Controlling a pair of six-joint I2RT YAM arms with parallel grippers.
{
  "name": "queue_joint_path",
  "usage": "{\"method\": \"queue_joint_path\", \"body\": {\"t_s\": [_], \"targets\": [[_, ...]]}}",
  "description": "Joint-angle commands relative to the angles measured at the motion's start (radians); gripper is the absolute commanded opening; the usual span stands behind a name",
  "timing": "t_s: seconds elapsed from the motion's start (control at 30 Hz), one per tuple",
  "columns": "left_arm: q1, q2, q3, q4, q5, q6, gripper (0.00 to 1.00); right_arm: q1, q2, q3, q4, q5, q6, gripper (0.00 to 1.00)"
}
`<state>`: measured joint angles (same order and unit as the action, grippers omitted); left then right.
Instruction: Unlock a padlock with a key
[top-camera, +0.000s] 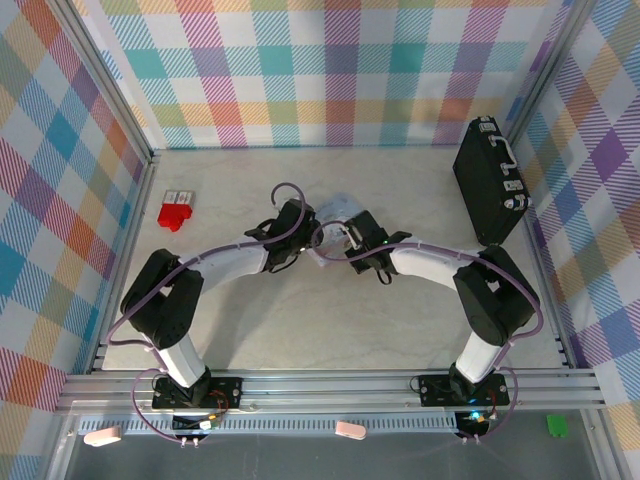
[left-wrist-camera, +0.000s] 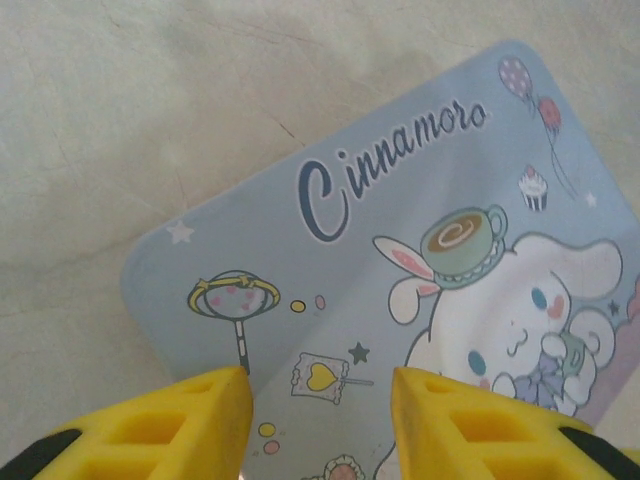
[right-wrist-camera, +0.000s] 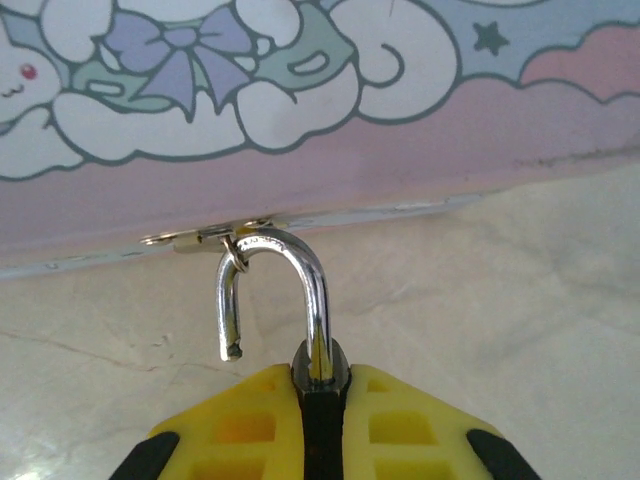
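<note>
Under the tin's (right-wrist-camera: 400, 130) hasp (right-wrist-camera: 200, 238), the right gripper (right-wrist-camera: 320, 388) is clamping the padlock (right-wrist-camera: 319, 355), risking jamming its hooked shackle (right-wrist-camera: 285, 245) if pulling crooked, the left gripper (left-wrist-camera: 320, 400) gaping empty.

I'm working a robot lab cell, marbled desk (top-camera: 400, 330), aluminium frame rails (top-camera: 330, 385) along the desk's near edge, plaid cloth walls (top-camera: 330, 70) round its other sides, left arm (top-camera: 170, 320) and right arm (top-camera: 495, 305) bolted there.

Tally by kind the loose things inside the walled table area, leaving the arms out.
pastel cartoon tin: 1
padlock, shackle open and hooked through the tin's clasp: 1
black hard case: 1
small red and white object: 1
Total: 4
</note>
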<state>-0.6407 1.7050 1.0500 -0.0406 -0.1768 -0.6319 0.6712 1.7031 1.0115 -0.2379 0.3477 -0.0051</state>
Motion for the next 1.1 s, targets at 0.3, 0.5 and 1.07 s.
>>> {"method": "queue_joint_path", "body": {"t_s": [0.3, 0.5, 1.07], "targets": [[-0.043, -0.036, -0.074, -0.204, -0.003, -0.049, 0.43, -0.01, 0.025, 0.015, 0.128, 0.091, -0.063, 0.0], [-0.045, -0.023, -0.072, -0.17, 0.038, -0.061, 0.42, -0.01, 0.082, 0.011, 0.208, 0.061, -0.029, 0.0], [-0.099, 0.024, -0.051, -0.104, 0.082, -0.121, 0.41, -0.009, 0.09, -0.008, 0.252, -0.089, 0.694, 0.0]]}}
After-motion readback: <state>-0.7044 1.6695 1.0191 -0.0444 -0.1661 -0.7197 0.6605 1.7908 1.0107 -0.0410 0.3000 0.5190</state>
